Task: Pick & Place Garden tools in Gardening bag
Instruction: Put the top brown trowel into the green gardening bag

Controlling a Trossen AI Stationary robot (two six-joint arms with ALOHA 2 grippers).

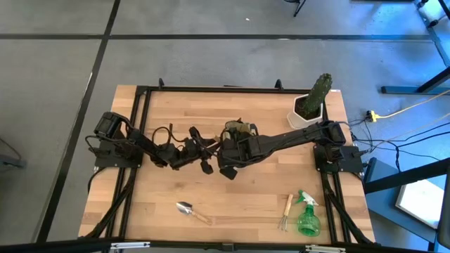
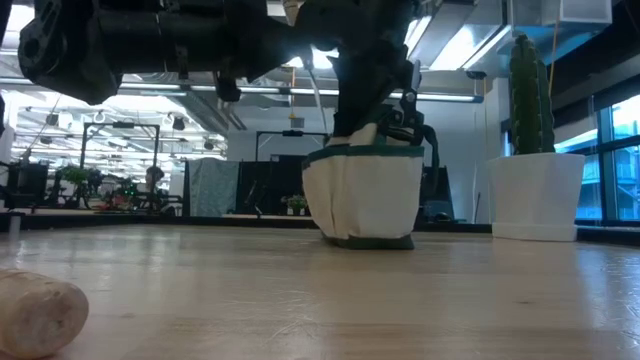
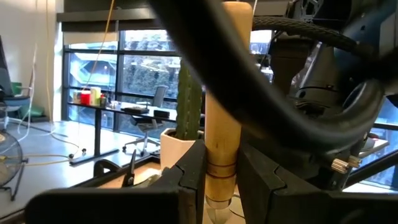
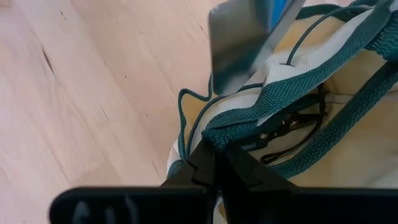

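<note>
The gardening bag (image 2: 365, 190), beige with teal trim, stands upright on the table's middle (image 1: 239, 130). My right gripper (image 4: 214, 158) is shut on its rim. A black pruner (image 4: 292, 130) lies inside. My left gripper (image 3: 221, 171), just left of the bag (image 1: 204, 154), is shut on a wooden-handled tool (image 3: 222, 93). That tool's grey metal blade (image 4: 249, 37) shows over the bag's rim. A trowel (image 1: 191, 211), a hand fork (image 1: 286, 211) and a green spray bottle (image 1: 306, 216) lie near the table's near edge. My left gripper pinches the tool's wooden handle (image 3: 221, 149) between its two fingers, close to the grooved end where the metal begins. The fingers (image 3: 193, 177) lie across the handle. The tool is lifted clear of the table. My right gripper pinches the bag's teal-trimmed rim (image 4: 217, 134) between its two fingers, at the edge of the opening. It comes slanting down from above, from the table's right side. The bag stays upright with its base on the table.
A cactus in a white pot (image 1: 313, 105) stands at the far right corner, right of the bag. A rounded wooden handle end (image 2: 35, 312) lies close to the low camera. Bare wood lies between the bag and the tools near the front edge.
</note>
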